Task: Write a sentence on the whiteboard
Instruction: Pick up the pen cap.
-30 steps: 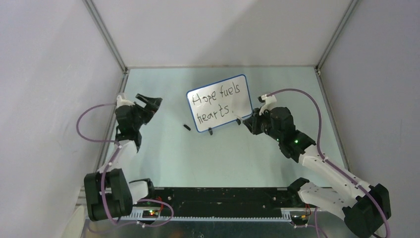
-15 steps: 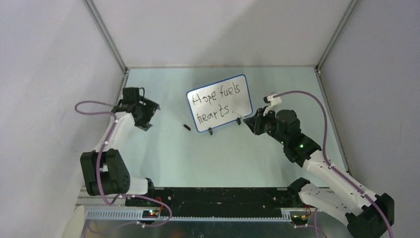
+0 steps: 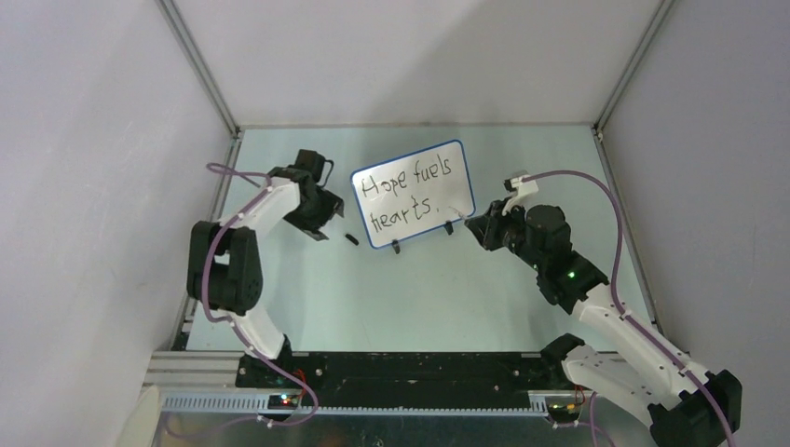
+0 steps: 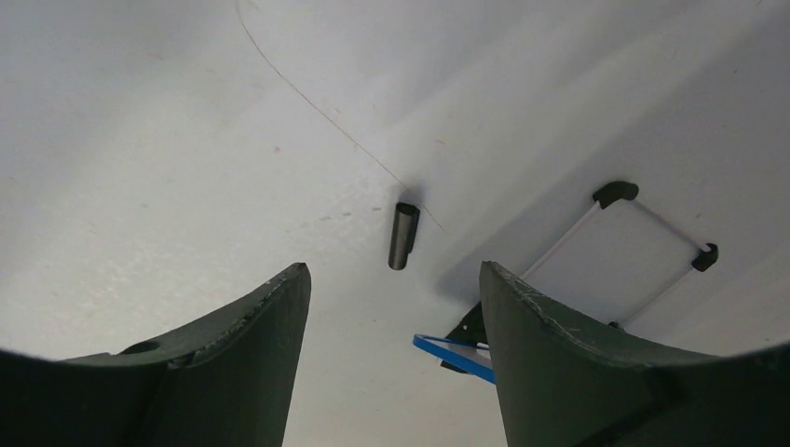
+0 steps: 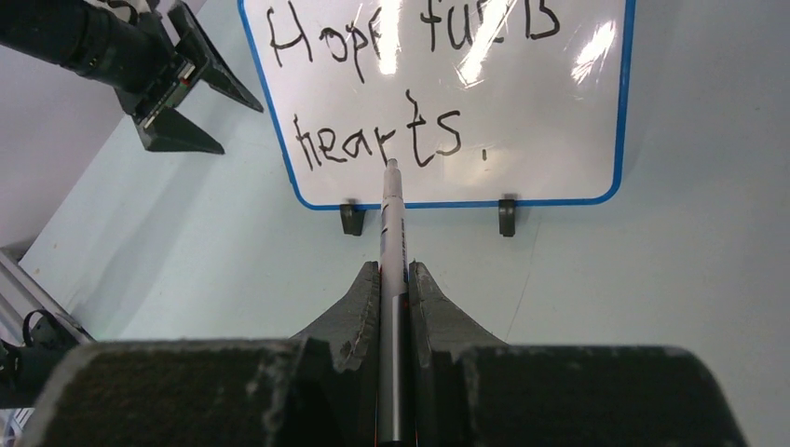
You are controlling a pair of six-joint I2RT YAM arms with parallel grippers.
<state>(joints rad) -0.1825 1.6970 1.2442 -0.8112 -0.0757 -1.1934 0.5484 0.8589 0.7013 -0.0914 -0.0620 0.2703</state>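
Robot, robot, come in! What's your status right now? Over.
Left tool open, aimed at small black cap, nothing held. Right tool shut on marker, tip pointing at whiteboard. Sentence "Hope fuels hearts." written. Nothing blocking.

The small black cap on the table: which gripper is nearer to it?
Left. The left gripper sits just beside the cap, jaws open; the right gripper, clamping the marker, is on the whiteboard's other side.

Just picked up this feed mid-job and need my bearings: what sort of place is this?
Probably a small enclosed robot test booth, not a home or office: plain white walls meeting at metal corner posts, a pale green table, and a little whiteboard standing on it.
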